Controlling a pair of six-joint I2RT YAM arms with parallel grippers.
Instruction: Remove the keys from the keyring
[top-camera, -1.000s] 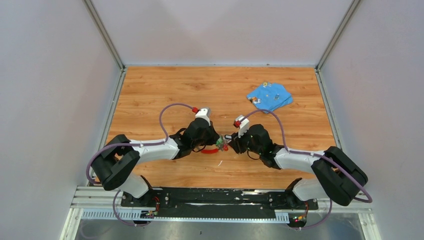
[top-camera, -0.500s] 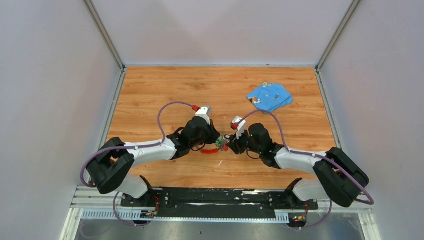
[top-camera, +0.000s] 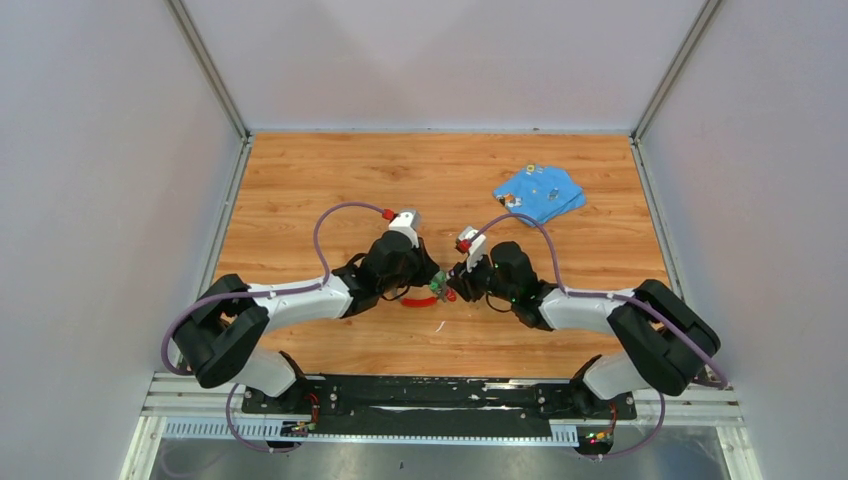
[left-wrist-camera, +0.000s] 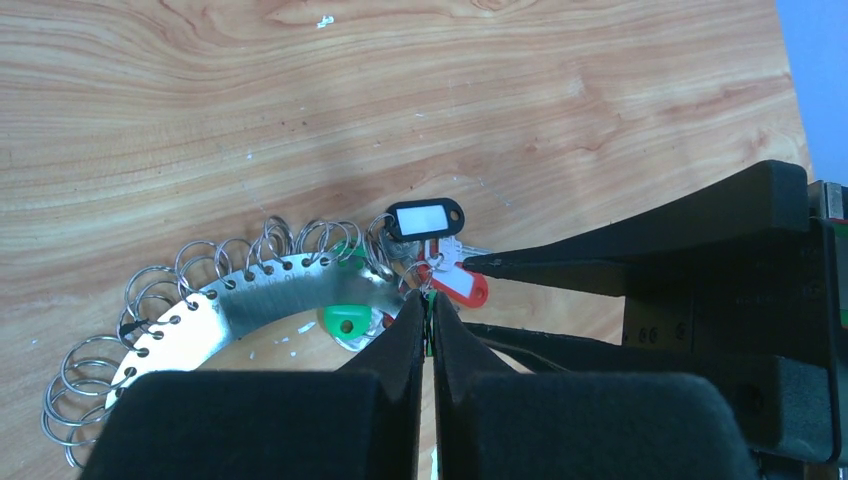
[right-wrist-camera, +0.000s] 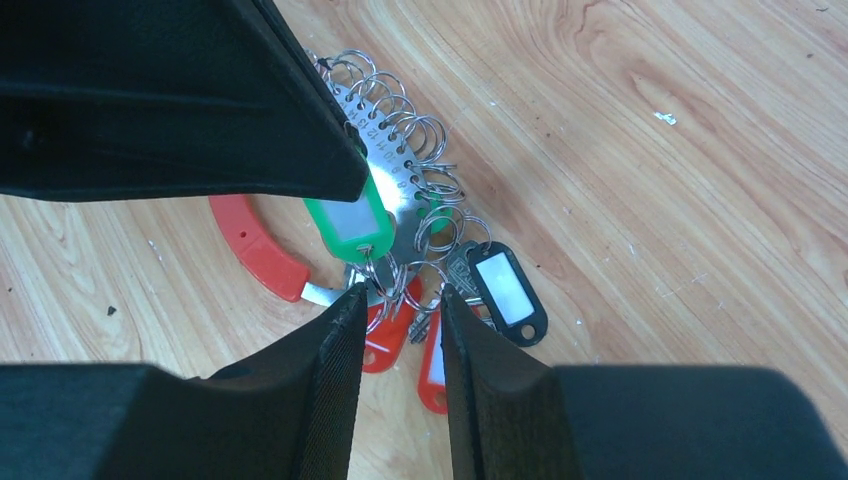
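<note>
Blocking half the keyring (right-wrist-camera: 388, 168), the left gripper (left-wrist-camera: 428, 322) is pinched closed; the right gripper (right-wrist-camera: 400, 298), narrowly parted, straddles keys (right-wrist-camera: 421, 324) between its fingers (right-wrist-camera: 335, 360). Five tags (right-wrist-camera: 348, 225): two green, one black, two red.

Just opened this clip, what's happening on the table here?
Both arms meet mid-table over the keyring. The left gripper has its jaws closed at the ring's tagged end. The right gripper has its jaws slightly apart, astride some of the keys. No key looks detached yet.
</note>
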